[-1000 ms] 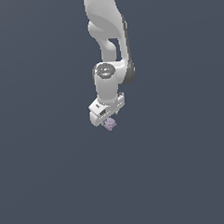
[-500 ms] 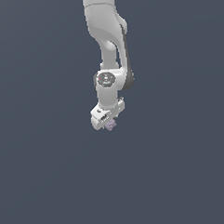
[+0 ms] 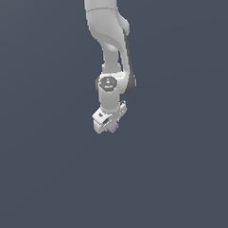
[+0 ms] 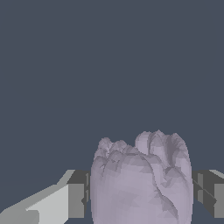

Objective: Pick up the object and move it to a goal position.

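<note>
A flat, dark slate-grey background (image 3: 53, 185) fills both views, with no edges or markings on it.

In the exterior view, a white robot arm (image 3: 108, 35) comes in at the 12 o'clock edge and hangs straight down through the middle of the frame. A round grey joint sits partway down it, with a dark grey panel running along the side at 3 o'clock of the arm.

At the arm's lower end, just above the frame's centre, the white gripper (image 3: 111, 126) points downward and is tilted, its body sloping toward 7 o'clock.

The object (image 3: 113, 127), a tiny pale lilac lumpy blob, peeks out at the gripper's tip, toward 5 o'clock of the gripper body.

In the wrist view the object (image 4: 142, 183) looms large and knobbly, with rounded bumps along its upper outline. It sits between the two dark grey fingers (image 4: 78, 194), one at 9 o'clock of it and one at 3 o'clock. Both press against its sides, so the jaws are closed partway, clamping the object between them.
</note>
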Robot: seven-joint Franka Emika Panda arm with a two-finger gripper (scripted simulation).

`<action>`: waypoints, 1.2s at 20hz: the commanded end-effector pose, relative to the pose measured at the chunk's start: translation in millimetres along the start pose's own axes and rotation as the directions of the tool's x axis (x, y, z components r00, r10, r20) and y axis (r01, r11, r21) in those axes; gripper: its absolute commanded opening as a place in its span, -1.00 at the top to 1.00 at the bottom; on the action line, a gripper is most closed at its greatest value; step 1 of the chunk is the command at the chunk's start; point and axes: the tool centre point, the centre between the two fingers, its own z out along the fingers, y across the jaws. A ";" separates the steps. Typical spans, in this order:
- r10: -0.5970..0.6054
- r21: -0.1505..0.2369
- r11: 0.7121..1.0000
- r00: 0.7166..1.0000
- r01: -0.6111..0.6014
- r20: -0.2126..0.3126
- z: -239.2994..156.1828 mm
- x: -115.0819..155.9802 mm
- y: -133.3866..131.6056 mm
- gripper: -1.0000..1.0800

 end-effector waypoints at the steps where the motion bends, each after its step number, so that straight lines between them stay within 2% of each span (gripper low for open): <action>1: 0.000 0.001 1.000 1.000 0.000 0.001 1.1 -0.5 -0.4 1.00; 13: 0.000 0.000 1.000 1.000 0.000 0.000 -12.1 9.3 -2.2 1.00; 24: 0.000 0.001 1.000 1.000 0.000 0.000 -77.2 61.2 -15.1 1.00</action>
